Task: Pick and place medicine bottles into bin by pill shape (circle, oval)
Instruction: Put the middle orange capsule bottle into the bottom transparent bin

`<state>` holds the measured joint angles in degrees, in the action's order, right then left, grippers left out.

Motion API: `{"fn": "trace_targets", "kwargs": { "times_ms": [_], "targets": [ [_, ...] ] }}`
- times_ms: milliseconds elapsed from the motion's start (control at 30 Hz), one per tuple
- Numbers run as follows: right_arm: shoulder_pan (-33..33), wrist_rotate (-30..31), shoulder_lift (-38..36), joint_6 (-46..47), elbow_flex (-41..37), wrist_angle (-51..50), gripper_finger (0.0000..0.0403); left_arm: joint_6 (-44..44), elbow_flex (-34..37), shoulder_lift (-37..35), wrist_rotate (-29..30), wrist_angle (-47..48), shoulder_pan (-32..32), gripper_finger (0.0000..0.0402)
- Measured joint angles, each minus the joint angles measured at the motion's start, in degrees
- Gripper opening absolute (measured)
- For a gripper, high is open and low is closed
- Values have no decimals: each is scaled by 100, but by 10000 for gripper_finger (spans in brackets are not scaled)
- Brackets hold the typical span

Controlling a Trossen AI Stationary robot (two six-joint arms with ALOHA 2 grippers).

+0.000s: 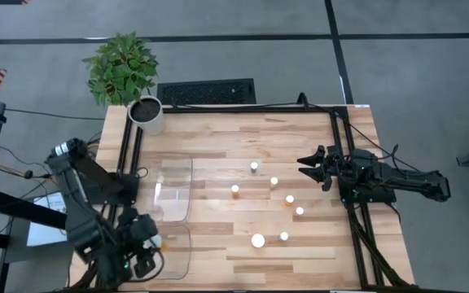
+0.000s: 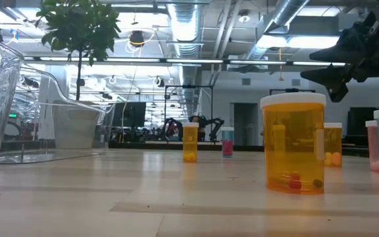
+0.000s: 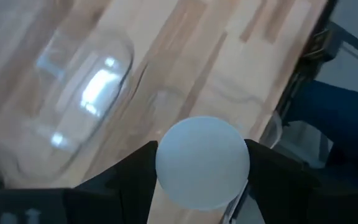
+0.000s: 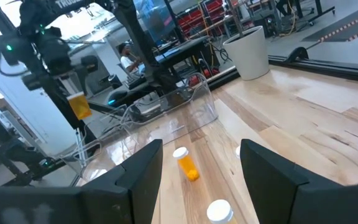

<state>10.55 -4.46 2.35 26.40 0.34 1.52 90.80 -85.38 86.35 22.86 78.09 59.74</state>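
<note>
Left pincer (image 3: 201,186) is clamped on a white-capped bottle (image 3: 202,162), up over the clear bins (image 1: 173,191) at the bench's left edge. Right pincer (image 1: 309,168) hangs apart near the right edge. No readable labels. Seven bottles (image 1: 258,240) stand mid-bench.

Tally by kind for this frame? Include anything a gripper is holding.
Medicine bottles loose on the table: 7
Medicine bottle held in the left gripper: 1
Clear bins: 2
Potted plant: 1
Total: 11
</note>
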Motion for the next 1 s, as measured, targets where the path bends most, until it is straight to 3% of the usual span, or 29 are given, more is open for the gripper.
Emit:
{"fn": "trace_targets", "kwargs": {
  "times_ms": [333, 700, 1000],
  "targets": [
    [0, 1, 0, 5, 0, 8, 225, 1357, 1285, 4, -691, -621, 676, 220],
    [0, 1, 0, 8, 1, 19, 225, 1482, 2537, 9, -1046, -1718, 746, 220],
    [0, 0, 0, 7, 1, 19, 225, 1397, 2935, 9, -1054, -1905, 746, 219]
  ]
}}
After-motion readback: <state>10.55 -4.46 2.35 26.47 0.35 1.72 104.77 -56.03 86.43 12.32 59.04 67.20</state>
